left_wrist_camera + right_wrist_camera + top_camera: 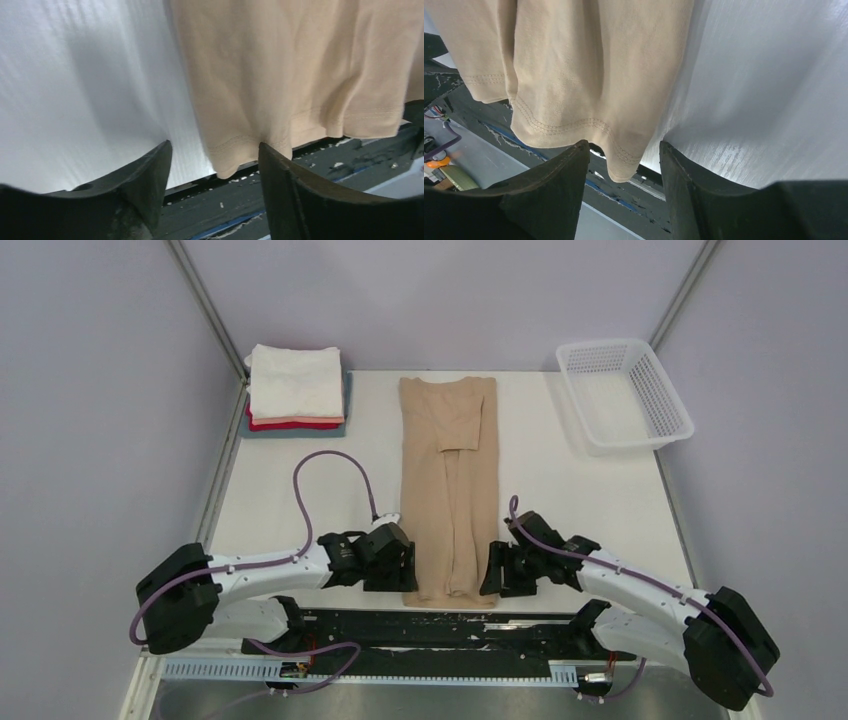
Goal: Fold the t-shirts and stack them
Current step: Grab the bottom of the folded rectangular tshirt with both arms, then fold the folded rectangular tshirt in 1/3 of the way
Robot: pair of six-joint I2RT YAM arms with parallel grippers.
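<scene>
Tan t-shirt (450, 490) is lying on the table (290, 480) as a long strip, its long axis running away from the arms. The near hem is sitting between left gripper (398, 562) and right gripper (500, 568), each equally near.

From the left wrist, the fingers (150, 170) are standing apart around the left hem corner (232, 157).

From the right wrist, the jaws are likewise standing apart around the right hem corner (621, 155), not clamping it.

A white rectangular table (600, 490) fills the middle; pale lilac-grey walls (450, 290) close it in on three sides; slanting grey metal struts (205, 305) rise at both far corners; a scuffed black strip (430, 625) edges its near side; the light is soft and even.
</scene>
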